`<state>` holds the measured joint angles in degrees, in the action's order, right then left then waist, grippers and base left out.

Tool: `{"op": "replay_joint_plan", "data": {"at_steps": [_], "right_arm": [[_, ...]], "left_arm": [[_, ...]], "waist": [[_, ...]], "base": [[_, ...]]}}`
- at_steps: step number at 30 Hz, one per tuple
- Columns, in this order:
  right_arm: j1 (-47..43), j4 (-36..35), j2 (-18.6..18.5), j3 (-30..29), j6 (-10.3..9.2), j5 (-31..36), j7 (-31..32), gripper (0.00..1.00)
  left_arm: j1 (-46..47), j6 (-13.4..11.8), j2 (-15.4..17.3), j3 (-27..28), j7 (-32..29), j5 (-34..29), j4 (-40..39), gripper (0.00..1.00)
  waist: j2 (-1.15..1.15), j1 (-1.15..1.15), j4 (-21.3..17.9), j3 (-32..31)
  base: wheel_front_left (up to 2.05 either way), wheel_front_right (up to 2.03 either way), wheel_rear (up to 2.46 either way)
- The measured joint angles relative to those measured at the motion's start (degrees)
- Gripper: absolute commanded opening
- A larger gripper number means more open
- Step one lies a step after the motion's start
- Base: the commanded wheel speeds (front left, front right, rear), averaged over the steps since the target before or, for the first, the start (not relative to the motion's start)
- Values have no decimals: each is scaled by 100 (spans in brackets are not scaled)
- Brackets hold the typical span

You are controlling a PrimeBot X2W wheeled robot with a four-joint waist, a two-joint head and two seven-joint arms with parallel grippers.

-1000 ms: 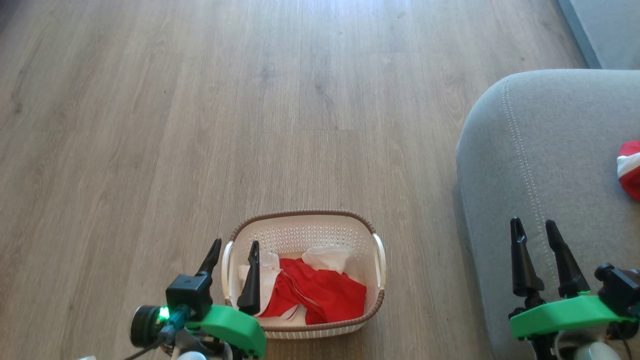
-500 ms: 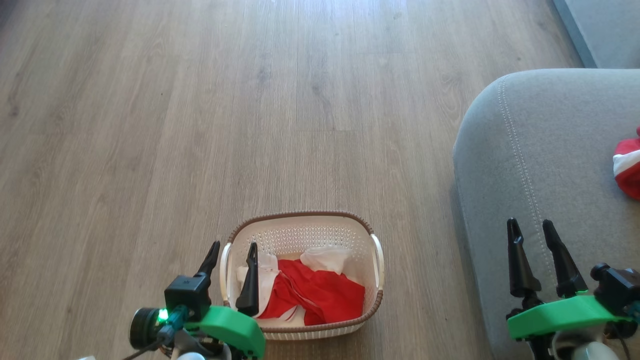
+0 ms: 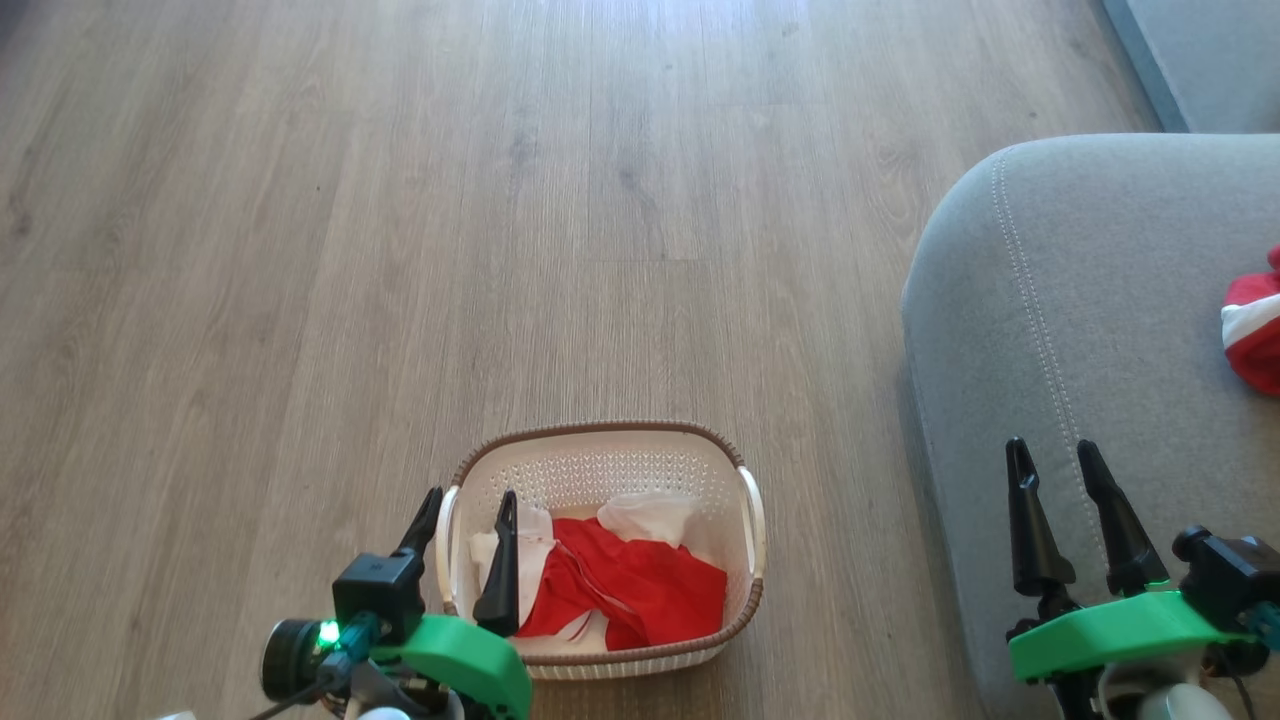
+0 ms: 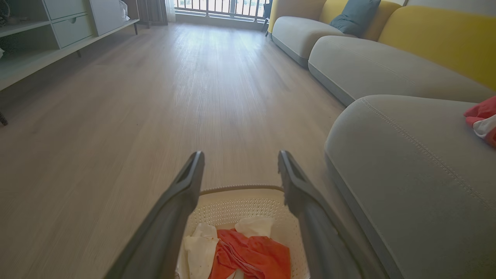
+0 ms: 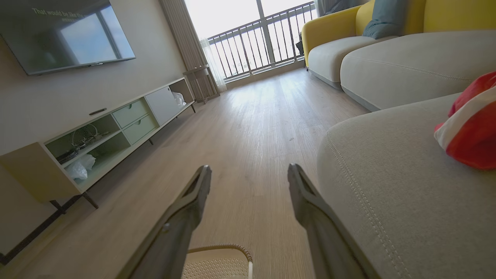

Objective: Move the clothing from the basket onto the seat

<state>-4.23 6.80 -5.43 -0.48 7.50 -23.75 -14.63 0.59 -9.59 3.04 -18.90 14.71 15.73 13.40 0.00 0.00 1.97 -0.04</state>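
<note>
Slid a touch leftward across the head view since a second ago, all together: camera drift, no change among the things. Crumpled clothing (image 3: 640,590) in the near half of the basket (image 3: 600,462), red bulk stretched left to right along the basket's long axis, white parts bunched at the left and far side. Set on the wooden floor (image 3: 400,250), long side facing near, left of the seat (image 3: 1100,300) and apart from it. Another red-and-white piece (image 3: 1250,320) on the seat at the right, cut by the frame edge, white band slanting across. Left claw (image 3: 472,492) spread wide and empty, pointing far, one finger over the white cloth at the basket's left end, the other outside the left handle. Right claw (image 3: 1051,444) wide too, empty, over the seat's near left edge, pointing far.
</note>
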Motion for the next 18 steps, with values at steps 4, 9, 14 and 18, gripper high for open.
{"op": "replay_joint_plan", "data": {"at_steps": [4,9,14,18], "right_arm": [[0,4,-1,23,0,53,0,100],[0,2,-10,26,0,57,0,100],[1,-13,-33,19,0,57,0,100],[10,-47,-52,15,0,57,0,100]], "left_arm": [[1,0,0,-21,0,14,0,100],[1,-19,0,-105,0,91,0,100],[6,-21,0,-142,0,102,-2,100],[34,-57,0,-158,0,166,-14,100]], "waist": [[0,0,-18,23],[0,0,-19,70],[0,0,-5,138],[0,0,2,238]], "base": [[0,0,0],[0,0,0],[0,0,0],[0,0,0]]}}
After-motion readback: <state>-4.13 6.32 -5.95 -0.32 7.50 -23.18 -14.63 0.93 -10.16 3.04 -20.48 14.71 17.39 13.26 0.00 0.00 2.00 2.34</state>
